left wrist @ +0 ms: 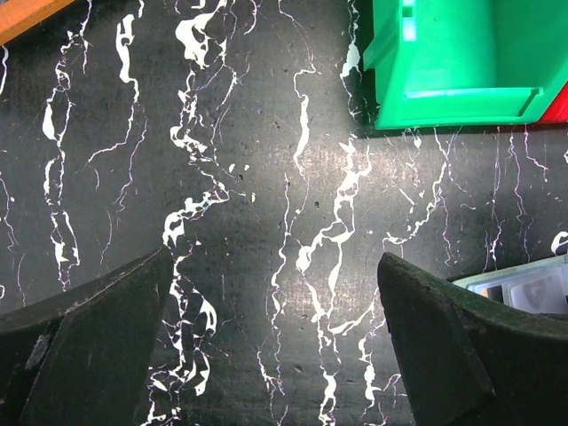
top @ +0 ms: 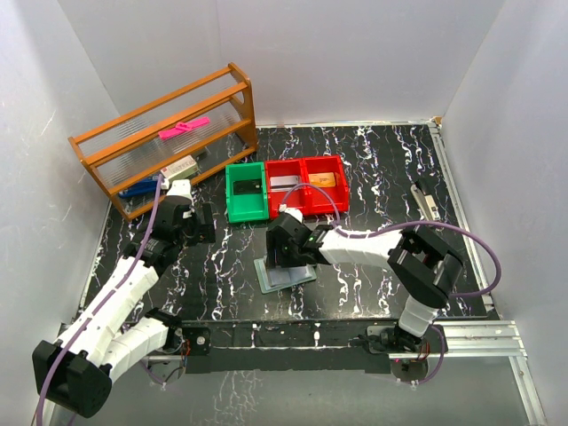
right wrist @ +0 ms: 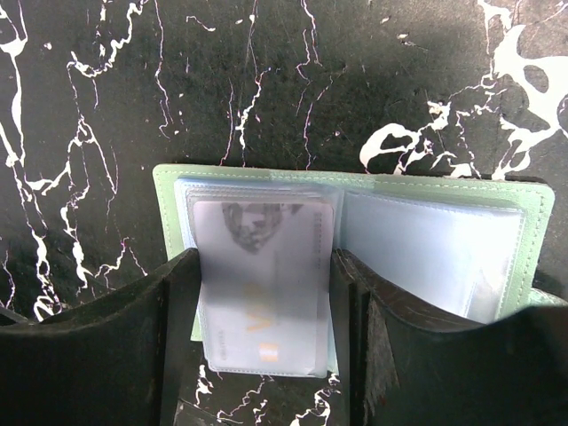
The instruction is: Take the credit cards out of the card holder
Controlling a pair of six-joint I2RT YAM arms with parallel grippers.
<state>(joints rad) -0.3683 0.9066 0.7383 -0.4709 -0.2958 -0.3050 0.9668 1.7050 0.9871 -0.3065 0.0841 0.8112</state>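
The card holder (right wrist: 355,191) lies open on the black marbled table, pale blue inside with green edging; it also shows in the top view (top: 286,275) and at the right edge of the left wrist view (left wrist: 524,288). A whitish credit card (right wrist: 264,302) in a clear sleeve sticks out of its left half, toward the camera. My right gripper (right wrist: 264,257) stands over that half with a finger against each long edge of the card. My left gripper (left wrist: 275,259) is open and empty over bare table, left of the holder.
A green bin (top: 246,193) and two red bins (top: 308,185) stand just behind the card holder. A wooden rack (top: 169,133) stands at the back left. A small pale object (top: 427,200) lies at the right edge of the table.
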